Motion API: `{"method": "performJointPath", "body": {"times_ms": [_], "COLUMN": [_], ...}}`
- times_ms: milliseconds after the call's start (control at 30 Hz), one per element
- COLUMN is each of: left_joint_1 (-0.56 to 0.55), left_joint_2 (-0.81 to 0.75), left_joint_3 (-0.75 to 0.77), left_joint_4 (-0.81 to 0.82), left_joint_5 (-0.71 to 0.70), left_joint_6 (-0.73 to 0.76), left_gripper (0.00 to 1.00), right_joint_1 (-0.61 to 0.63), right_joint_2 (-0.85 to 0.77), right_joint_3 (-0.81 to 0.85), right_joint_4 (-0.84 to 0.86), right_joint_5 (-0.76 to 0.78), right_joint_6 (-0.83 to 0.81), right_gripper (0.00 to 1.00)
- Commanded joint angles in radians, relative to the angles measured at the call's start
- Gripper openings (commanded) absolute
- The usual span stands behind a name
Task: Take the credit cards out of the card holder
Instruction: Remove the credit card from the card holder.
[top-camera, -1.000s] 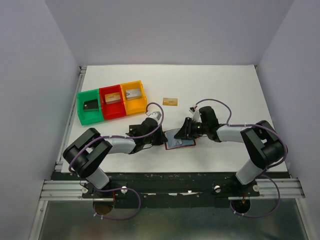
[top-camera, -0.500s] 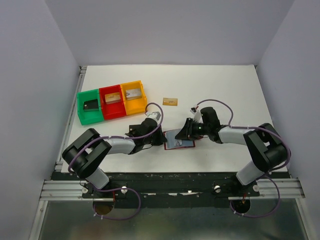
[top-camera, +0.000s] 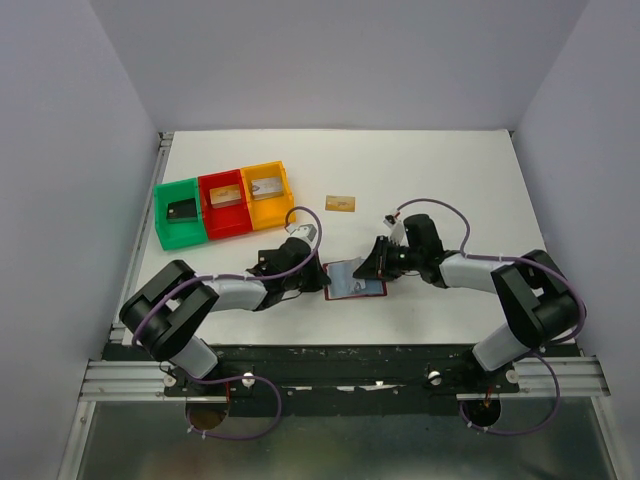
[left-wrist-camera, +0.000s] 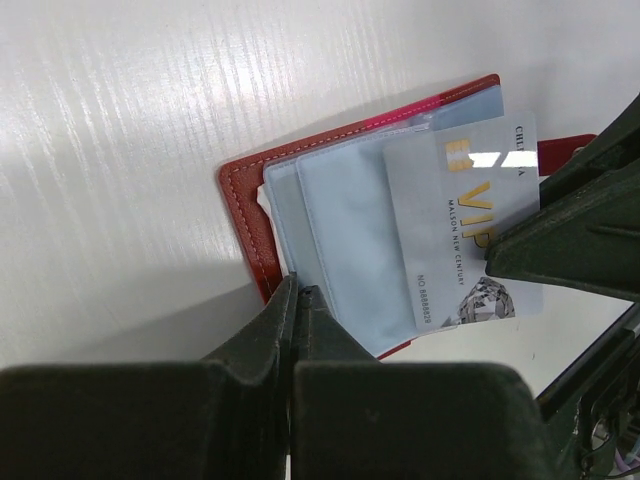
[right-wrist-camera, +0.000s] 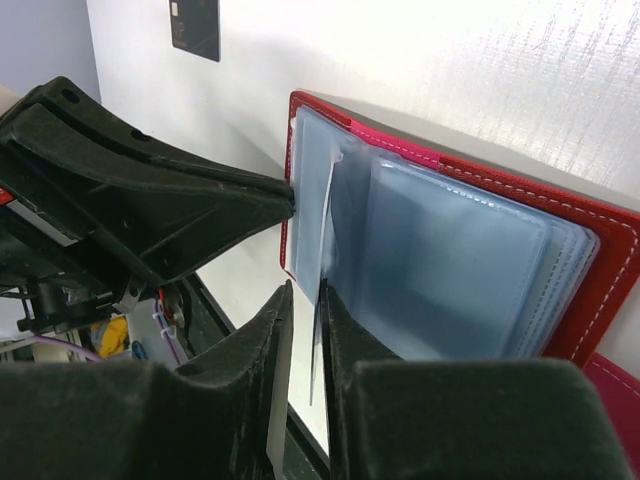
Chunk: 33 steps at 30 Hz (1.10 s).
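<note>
The maroon card holder (top-camera: 356, 281) lies open on the table, its light blue pockets (left-wrist-camera: 350, 235) facing up. A silver-grey credit card (left-wrist-camera: 462, 228) sticks partway out of a pocket. My right gripper (right-wrist-camera: 305, 318) is open by a narrow gap, and the card's edge (right-wrist-camera: 322, 262) stands between its jaws, against the right finger. My left gripper (left-wrist-camera: 297, 293) is shut, its tips pressed on the holder's near-left edge. A gold-orange card (top-camera: 341, 203) lies on the table behind the holder. A black card (right-wrist-camera: 195, 25) lies flat beyond the left gripper.
Green (top-camera: 163, 226), red (top-camera: 209, 218) and yellow (top-camera: 286, 194) trays stand in a row at the back left, each with a card inside. Both arms meet over the holder near the table's front edge (top-camera: 400, 345). White walls enclose the table.
My right gripper's jaws have narrowed around the silver-grey card and the right arm has shifted slightly. The left gripper stays shut on the holder's edge.
</note>
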<state>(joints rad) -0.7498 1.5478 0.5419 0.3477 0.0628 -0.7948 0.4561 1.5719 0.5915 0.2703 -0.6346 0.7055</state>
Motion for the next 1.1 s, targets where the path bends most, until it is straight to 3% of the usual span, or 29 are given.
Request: {"method": "performJointPath", "body": {"times_ms": [0, 367, 700, 1067], "left_joint_1": [0.009, 0.009, 0.010, 0.010], "left_joint_2": [-0.006, -0.018, -0.041, -0.078], "left_joint_3": [-0.039, -0.034, -0.036, -0.057], "left_joint_4": [-0.092, -0.090, -0.111, -0.116], "left_joint_5": [-0.043, -0.038, -0.052, -0.055], "left_joint_6": [0.012, 0.023, 0.040, 0.045], "left_gripper": [0.00, 0.00, 0.00, 0.00], "right_joint_1": [-0.008, -0.008, -0.037, -0.060], "right_joint_2": [-0.032, -0.029, -0.062, -0.177], "right_joint_3": [-0.005, 0.002, 0.025, 0.070], "right_joint_4": [-0.026, -0.043, -0.184, -0.378], "right_joint_5": [0.023, 0.036, 0.134, 0.225], "right_joint_6": [-0.015, -0.018, -0.032, -0.089], "right_gripper": [0.23, 0.17, 0.01, 0.01]}}
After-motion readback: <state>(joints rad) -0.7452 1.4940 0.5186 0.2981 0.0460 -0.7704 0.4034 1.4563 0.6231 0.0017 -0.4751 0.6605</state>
